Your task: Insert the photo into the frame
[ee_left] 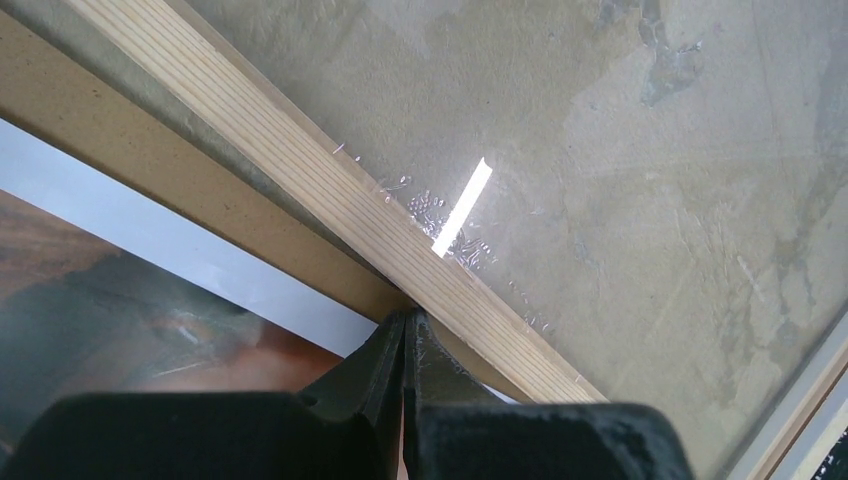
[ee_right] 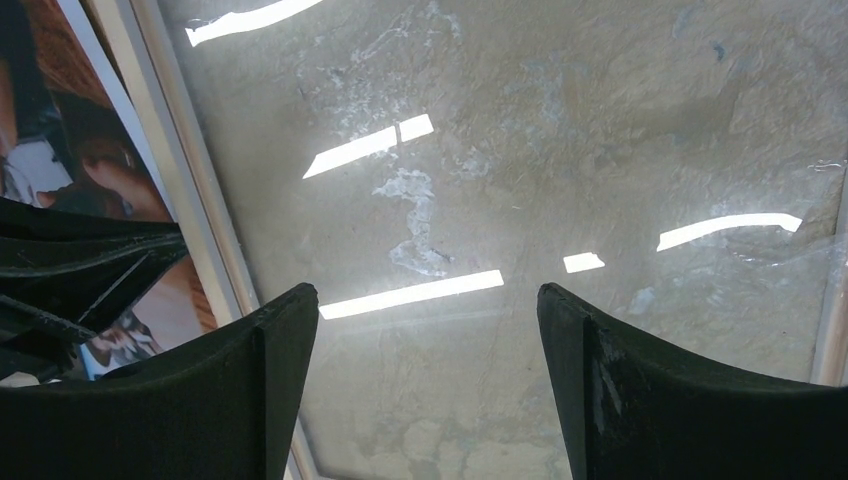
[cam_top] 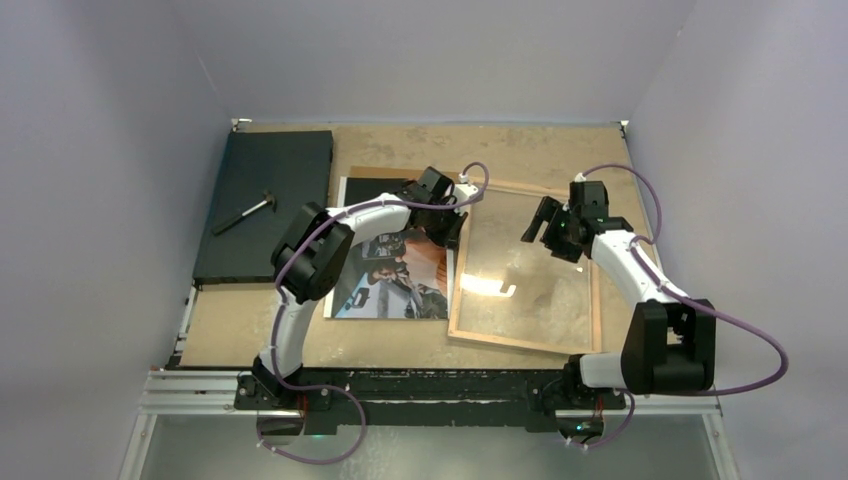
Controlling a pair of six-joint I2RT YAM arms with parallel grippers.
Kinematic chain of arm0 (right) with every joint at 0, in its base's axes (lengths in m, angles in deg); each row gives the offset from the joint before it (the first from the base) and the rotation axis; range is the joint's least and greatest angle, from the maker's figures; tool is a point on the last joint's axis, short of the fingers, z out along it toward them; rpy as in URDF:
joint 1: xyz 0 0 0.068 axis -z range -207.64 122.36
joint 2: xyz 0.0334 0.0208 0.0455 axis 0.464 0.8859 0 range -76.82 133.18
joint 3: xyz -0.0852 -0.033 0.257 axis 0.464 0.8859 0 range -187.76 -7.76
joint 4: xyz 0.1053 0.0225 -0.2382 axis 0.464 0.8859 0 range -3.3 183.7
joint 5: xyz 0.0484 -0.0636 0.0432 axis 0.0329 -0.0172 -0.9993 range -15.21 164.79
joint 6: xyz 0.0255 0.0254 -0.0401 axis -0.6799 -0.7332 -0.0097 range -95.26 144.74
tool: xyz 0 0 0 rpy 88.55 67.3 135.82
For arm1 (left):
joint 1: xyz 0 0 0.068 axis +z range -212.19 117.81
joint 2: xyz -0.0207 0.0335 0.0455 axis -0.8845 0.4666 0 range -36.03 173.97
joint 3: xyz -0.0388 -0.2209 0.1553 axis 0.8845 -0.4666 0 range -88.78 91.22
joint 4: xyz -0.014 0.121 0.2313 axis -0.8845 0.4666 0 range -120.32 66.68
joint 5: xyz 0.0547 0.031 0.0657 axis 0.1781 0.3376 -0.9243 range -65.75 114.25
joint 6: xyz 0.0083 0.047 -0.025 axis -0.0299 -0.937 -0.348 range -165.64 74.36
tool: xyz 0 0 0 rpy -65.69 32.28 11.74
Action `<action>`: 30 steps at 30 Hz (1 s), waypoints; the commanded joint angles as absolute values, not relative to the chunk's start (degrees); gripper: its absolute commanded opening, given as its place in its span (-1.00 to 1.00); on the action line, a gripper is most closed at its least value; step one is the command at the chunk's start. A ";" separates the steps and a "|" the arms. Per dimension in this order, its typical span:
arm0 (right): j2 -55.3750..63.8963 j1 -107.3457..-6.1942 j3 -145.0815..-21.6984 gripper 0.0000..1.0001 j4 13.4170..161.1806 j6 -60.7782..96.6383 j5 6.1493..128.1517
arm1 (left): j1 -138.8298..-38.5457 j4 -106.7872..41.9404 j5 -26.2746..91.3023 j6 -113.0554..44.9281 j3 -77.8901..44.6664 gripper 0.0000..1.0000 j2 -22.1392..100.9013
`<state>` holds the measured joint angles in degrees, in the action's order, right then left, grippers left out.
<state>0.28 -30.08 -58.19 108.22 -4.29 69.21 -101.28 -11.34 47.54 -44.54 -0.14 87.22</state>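
The photo (cam_top: 400, 288) lies flat just left of the frame (cam_top: 522, 343), long side along the frame's left rail. My left jaws, shut, are nearest, at that rail. My right jaws hang open over the frame's glass.

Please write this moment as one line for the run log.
left gripper shut, tips at frame rail | right gripper open above frame | photo face up beside frame, not yet in | frame flat, wooden side up
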 commanded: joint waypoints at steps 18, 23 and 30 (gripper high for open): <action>13.34 -57.76 -70.04 0.54 95.51 -18.07 70.37 | -77.66 7.00 41.30 -51.80 -3.25 -0.66 64.65; 23.67 -63.36 -79.33 0.54 98.88 -17.57 75.94 | -75.77 6.93 36.72 -54.34 -7.21 -0.66 63.70; 28.17 -64.03 -78.71 0.57 98.90 -17.64 79.30 | -75.78 2.21 35.27 -55.23 -14.37 -0.72 63.76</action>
